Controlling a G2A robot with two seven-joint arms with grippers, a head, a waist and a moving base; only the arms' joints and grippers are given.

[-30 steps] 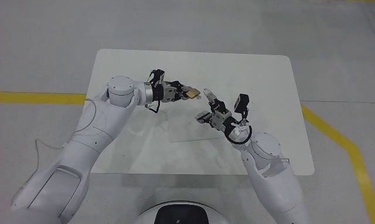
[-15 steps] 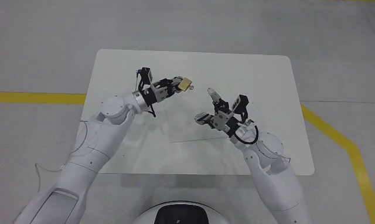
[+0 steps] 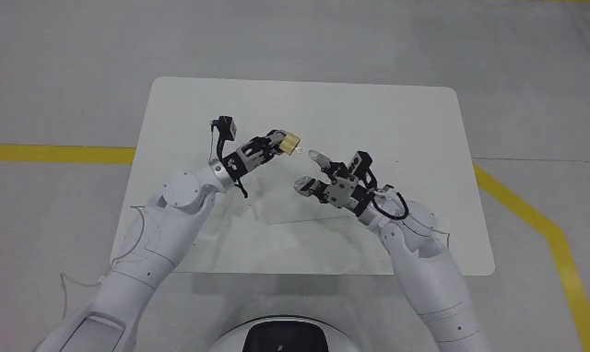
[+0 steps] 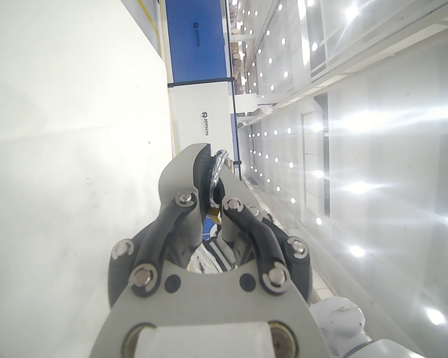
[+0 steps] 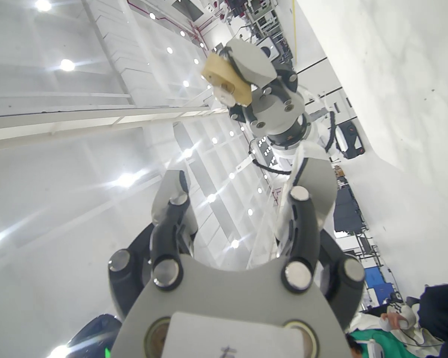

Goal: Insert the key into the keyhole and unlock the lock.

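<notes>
Swinging round over the past second, the left arm [image 3: 184,191] now holds the brass lock [image 3: 289,143] raised just toward 11 o'clock of the middle of the bench [image 3: 415,112]. The right arm [image 3: 419,251] has turned its wrist and drawn back in after a brief retreat. Its jaws now face the lock from about 4 o'clock, near it but not touching. The left jaws are clamped on the lock, while the right jaws stand wide apart with nothing between them. By the look of it, the two arms have lined up for the key step, with the lock presented end-on to the free arm. From above, little more than the brass body can be made out beyond the left jaws. The left wrist view adds how it is held: the silver shackle [image 4: 217,173] is pinched between the pads, with a sliver of brass below. The right wrist view shows the lock [image 5: 226,76] from the other end, its face turned toward the open right jaws. A pale tab [image 5: 224,94] sits against that face. Whether the tab is the key already seated cannot be told for certain. If it is, the turn is what remains.
</notes>
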